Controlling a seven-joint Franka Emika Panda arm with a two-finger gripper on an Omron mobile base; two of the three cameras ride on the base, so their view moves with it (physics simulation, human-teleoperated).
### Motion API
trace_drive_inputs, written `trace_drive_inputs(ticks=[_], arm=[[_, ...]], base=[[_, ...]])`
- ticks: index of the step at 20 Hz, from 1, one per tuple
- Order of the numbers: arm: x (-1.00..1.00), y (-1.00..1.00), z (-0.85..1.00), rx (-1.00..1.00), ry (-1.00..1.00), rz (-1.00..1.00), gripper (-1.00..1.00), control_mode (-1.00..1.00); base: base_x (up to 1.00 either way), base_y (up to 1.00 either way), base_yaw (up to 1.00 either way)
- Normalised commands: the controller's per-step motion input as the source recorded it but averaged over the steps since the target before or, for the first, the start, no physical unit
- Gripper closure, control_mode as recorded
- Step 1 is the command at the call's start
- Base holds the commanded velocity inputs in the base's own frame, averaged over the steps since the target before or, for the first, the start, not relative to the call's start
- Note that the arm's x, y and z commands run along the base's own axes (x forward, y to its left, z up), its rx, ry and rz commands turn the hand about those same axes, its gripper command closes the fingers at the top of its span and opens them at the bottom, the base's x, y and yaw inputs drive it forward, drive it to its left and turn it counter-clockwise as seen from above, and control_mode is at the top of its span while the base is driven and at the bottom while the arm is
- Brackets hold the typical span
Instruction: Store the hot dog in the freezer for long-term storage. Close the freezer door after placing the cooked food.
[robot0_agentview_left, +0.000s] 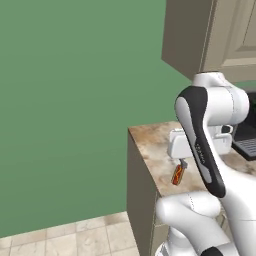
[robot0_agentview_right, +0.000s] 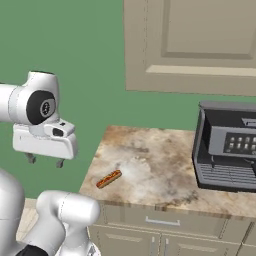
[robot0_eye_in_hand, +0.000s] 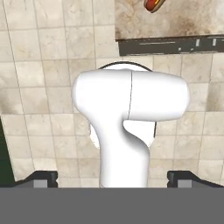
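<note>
Nothing is being stored yet: hot dog (robot0_agentview_right: 109, 178) is lying ungrasped nr tabletop (robot0_agentview_right: 165, 165) front-left corner, fingers (robot0_agentview_right: 32, 159) being held wide apart w/ nothing between.

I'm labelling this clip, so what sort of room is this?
Most likely a kitchen: a stone-look counter with a drawer below, wall cabinets, a coffee machine and a hot dog.
</note>
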Motion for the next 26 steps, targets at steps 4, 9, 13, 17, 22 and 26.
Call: trace_drive_inputs(ticks=[4,9,13,17,22,26], arm=[[0.00,0.01,-0.16,0.00,-0.03,-0.07,-1.00,-1.00],[0.03,0.00,-0.46,0.00,-0.17,-0.21,-1.00,-1.00],[0.39,0.00,-0.49,0.00,-0.13,-0.36,-1.00,-1.00],[0.50,-0.01,-0.39,0.00,-0.04,-0.37,-1.00,-1.00],[0.51,-0.02,-0.23,0.00,0.00,-0.24,-1.00,-1.00],[0.69,-0.29,-0.21,0.00,0.00,-0.06,-1.00,-1.00]], base=[[0.00,0.12,-0.03],[0.00,0.00,0.00],[0.00,0.00,0.00],[0.00,0.00,0.00],[0.00,0.00,0.00],[0.00,0.00,0.00]])
